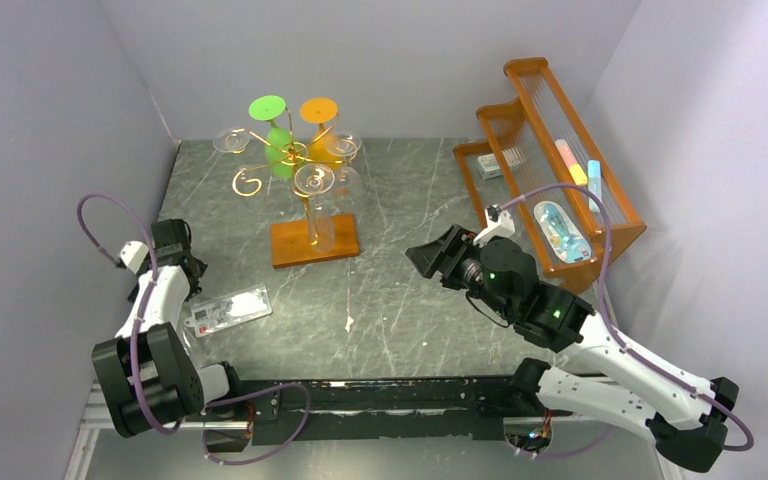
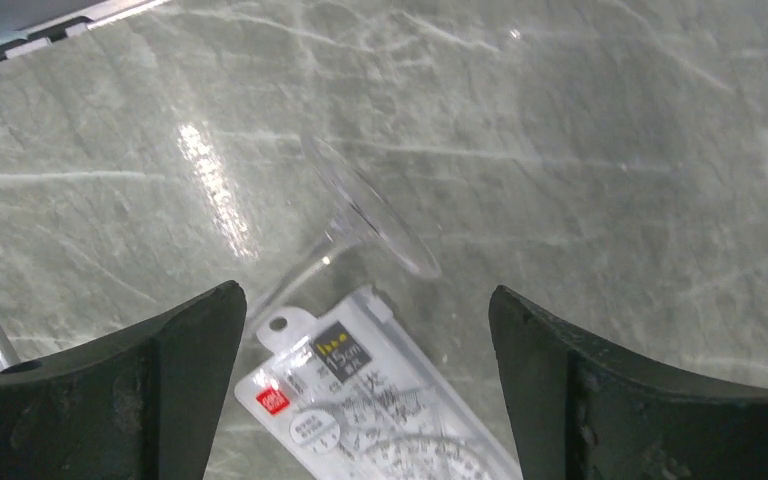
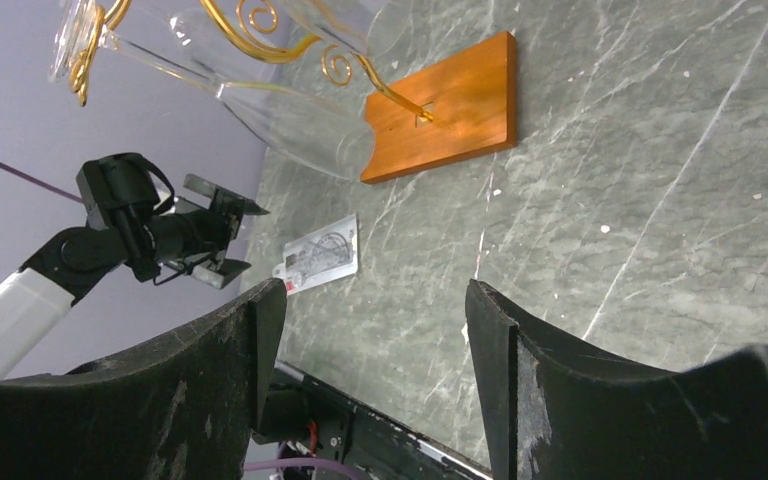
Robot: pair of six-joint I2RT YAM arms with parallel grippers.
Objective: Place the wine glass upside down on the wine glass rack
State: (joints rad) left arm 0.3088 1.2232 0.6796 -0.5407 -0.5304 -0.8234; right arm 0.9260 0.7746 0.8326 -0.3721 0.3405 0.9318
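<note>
- Near left edge of the bench: left gripper [image 2: 365, 296] spread wide, gripping nothing.
- Below, between its fingers [image 2: 140, 390]: clear wine glass [image 2: 368, 205] lying on its side, touching neither finger, stem beside a ruler packet [image 2: 360, 400].
- Mid-bench, right: right gripper [image 3: 375, 290] parted, empty.
- Toward far left corner: wine glass rack [image 1: 312, 240], other glasses [image 1: 312, 182] hung on it.
</note>
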